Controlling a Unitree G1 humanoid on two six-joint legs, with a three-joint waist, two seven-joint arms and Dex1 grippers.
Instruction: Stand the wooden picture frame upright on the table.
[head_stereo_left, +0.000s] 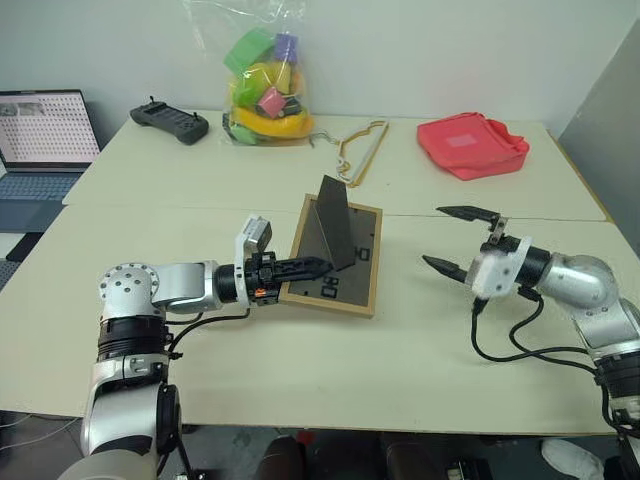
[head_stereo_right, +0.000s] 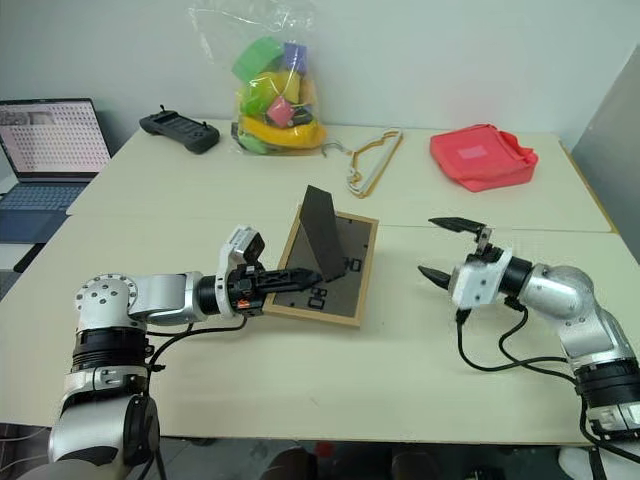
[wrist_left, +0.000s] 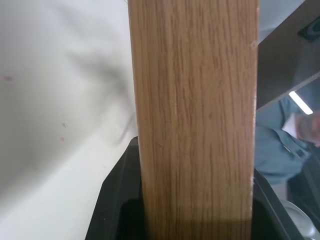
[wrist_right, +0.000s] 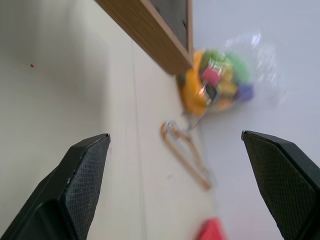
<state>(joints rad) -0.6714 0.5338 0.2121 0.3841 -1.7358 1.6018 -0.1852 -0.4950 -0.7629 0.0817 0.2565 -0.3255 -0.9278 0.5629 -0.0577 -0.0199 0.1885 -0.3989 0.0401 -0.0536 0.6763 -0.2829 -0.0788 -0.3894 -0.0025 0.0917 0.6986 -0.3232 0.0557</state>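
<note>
1. Left gripper (head_stereo_left: 300, 268) reaches in level from the robot's left, its two black fingers closed on the near-left edge of the wooden picture frame (head_stereo_left: 352, 300); in the left wrist view the light-wood rail runs up between the two fingers.
2. The frame is held up near the middle of the counter (head_stereo_left: 200, 180), just on the robot's side of the seam, back panel facing up. The whole frame is raised off the counter, though how far it is lifted is hard to tell.
3. The fold-out stand (head_stereo_left: 335, 222) is already swung out and rises from the back panel as a dark wedge.
4. Right gripper (head_stereo_left: 462, 240) hovers to the frame's right, well apart from it, its fingers spread wide and holding nothing.
5. Farther back on the counter lie a wooden clothes hanger (head_stereo_left: 362, 150), a clear bag of coloured toys (head_stereo_left: 265, 90), a red cloth bag (head_stereo_left: 472, 143) and a black controller (head_stereo_left: 168, 122); a laptop (head_stereo_left: 45, 135) sits off to the left.
6. Progress, as a judgement: the grip is made and the stand is out, but the frame is far from upright. What is left is tipping it up onto its bottom edge and stand, then letting go without knocking it over.
</note>
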